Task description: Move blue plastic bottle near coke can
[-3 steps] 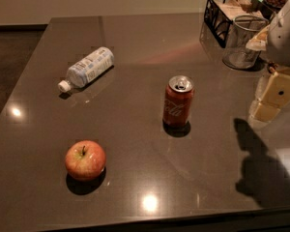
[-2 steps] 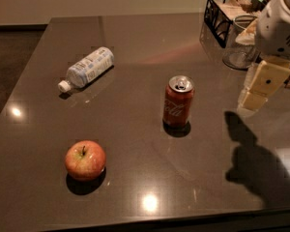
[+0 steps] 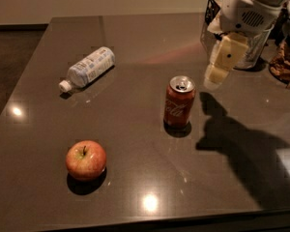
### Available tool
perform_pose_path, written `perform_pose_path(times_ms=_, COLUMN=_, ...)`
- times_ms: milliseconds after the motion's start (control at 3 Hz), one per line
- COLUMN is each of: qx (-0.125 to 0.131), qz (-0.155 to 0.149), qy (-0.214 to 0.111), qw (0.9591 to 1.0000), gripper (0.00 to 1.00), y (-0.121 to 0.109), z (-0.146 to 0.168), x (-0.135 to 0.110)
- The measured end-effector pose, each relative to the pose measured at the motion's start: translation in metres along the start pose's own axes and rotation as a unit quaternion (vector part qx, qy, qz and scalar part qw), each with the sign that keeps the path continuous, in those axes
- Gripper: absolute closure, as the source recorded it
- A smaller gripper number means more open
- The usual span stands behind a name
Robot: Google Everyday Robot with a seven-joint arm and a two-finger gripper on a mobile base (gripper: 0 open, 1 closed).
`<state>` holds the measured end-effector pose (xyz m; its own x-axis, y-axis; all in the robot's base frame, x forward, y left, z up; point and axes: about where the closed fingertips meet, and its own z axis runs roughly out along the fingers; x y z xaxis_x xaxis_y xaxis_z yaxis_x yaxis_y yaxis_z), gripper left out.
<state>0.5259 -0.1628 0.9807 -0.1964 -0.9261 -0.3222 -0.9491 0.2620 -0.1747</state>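
Your cream gripper [image 3: 214,80] hangs far right, just right of the upright red aluminium coke can [image 3: 179,103], and it is open and empty; the clear blue-labelled plastic bottle [image 3: 88,68] lies on its side far left, well apart from the can

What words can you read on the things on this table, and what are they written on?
Red aluminium soda can: white curly script, too blurred to read.
Clear plastic bottle with pale blue label, lying on its side: print too small to read.
Cream gripper, hovering just right of the can: no writing.
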Motion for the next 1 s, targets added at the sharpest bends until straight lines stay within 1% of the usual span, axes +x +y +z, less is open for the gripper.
perform_pose_path(times_ms=333, qx=-0.01, qz=0.0, qy=-0.015, qw=0.9998, gripper=0.0, y=-0.031, z=0.014, x=-0.045)
perform_pose_path(times_ms=667, qx=-0.016, qz=-0.012, qy=-0.024, qw=0.9995, gripper=0.0, y=-0.057, z=0.037, x=-0.097)
perform_pose_path(times_ms=1000, qx=-0.023, qz=-0.043, qy=-0.022, qw=0.9986, gripper=0.0, y=-0.073, z=0.067, x=-0.145)
